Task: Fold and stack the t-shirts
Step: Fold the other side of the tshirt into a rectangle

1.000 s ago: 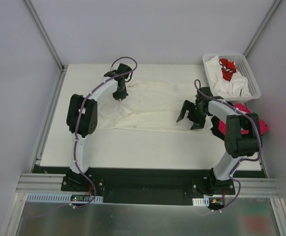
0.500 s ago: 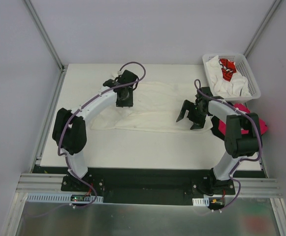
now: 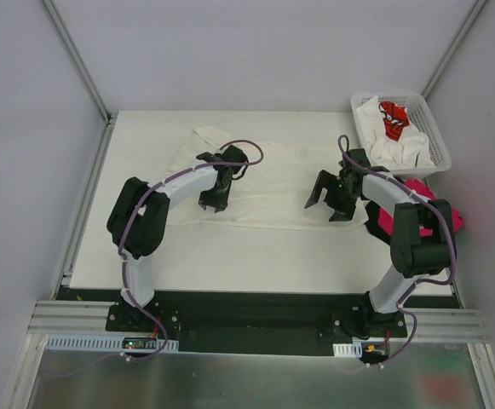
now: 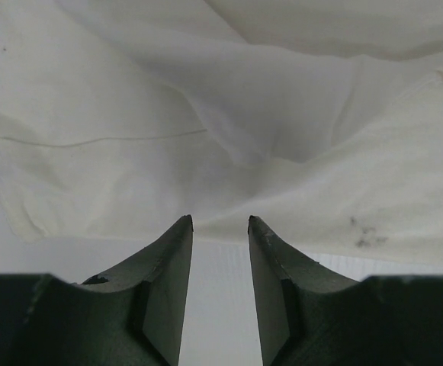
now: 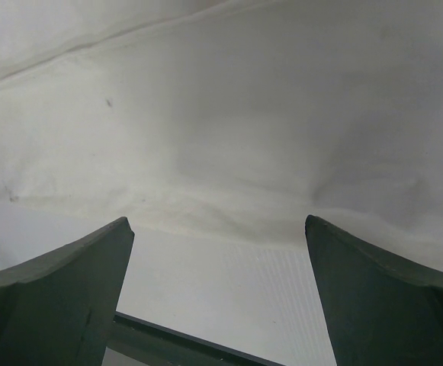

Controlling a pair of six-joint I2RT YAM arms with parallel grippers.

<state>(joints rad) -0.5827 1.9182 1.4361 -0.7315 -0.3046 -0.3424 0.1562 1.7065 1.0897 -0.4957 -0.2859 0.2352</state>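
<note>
T-shirts: one cream shirt laid out, both grippers holding nothing

The left gripper (image 3: pixel 210 203) has its jaws a narrow gap apart with nothing between them. In its wrist view the fingertips (image 4: pixel 183 229) point at the near hem of the cream t-shirt (image 3: pixel 273 179), over bare table (image 3: pixel 230 247). Whether they touch the cloth cannot be told. The right gripper (image 3: pixel 328 209) has its jaws spread wide and also grips nothing. It sits at the right end of the same shirt, with the hem just beyond its fingers.

Count: two arms and two grippers. One cream shirt lies spread across the middle of the table. One magenta-pink shirt (image 3: pixel 382 220) lies bunched at the right edge beside the right arm. One white lattice basket (image 3: pixel 434 128) stands at the far right corner. It holds one red-printed shirt (image 3: pixel 393 118) on crumpled white cloth (image 3: pixel 400 149), whose number of shirts cannot be told.
</note>
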